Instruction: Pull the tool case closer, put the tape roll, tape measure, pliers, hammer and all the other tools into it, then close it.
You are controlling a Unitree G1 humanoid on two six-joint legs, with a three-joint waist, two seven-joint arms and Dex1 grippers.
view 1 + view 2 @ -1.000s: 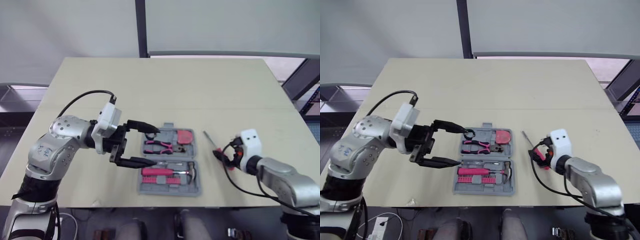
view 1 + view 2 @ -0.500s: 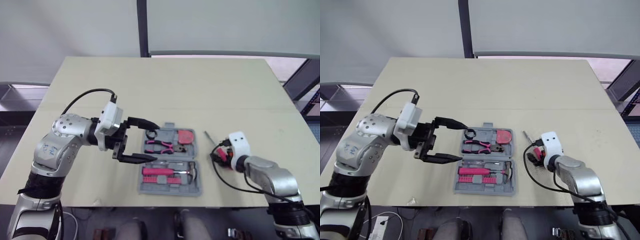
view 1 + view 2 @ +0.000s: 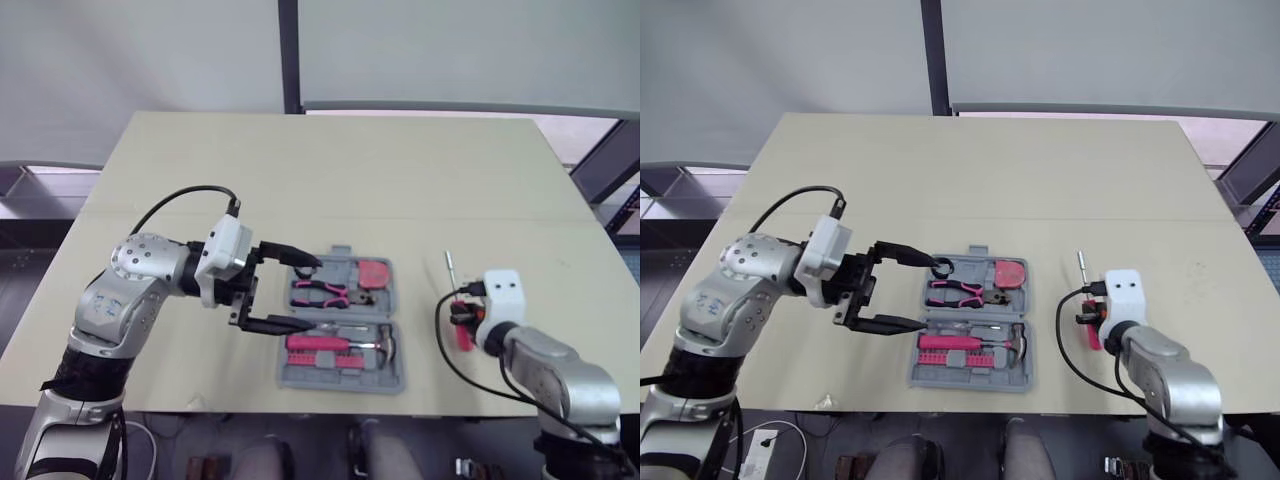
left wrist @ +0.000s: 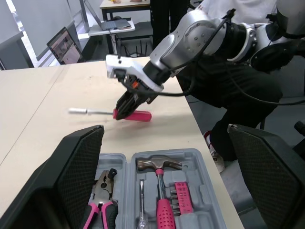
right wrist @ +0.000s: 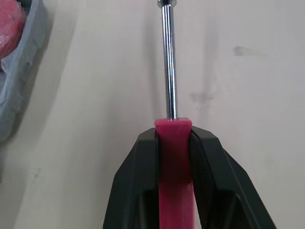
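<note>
The grey tool case (image 3: pixel 340 382) lies open near the front edge of the worktop (image 3: pixel 330 170), at its middle. Its moulded halves hold pink-handled pliers (image 3: pixel 330 294), a hammer (image 4: pixel 159 191) with a pink grip, a pink tape measure (image 3: pixel 371 272) and a black tape roll (image 3: pixel 942 267). The left gripper (image 3: pixel 316 293) hovers at the case's left side, fingers spread wide. The right gripper (image 5: pixel 173 138), right of the case, clamps the pink handle of a screwdriver (image 5: pixel 168 86). Its steel shaft points toward the far edge.

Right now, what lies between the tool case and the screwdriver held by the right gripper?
Only bare table separates the tool case from the screwdriver, as the eye views show.
</note>
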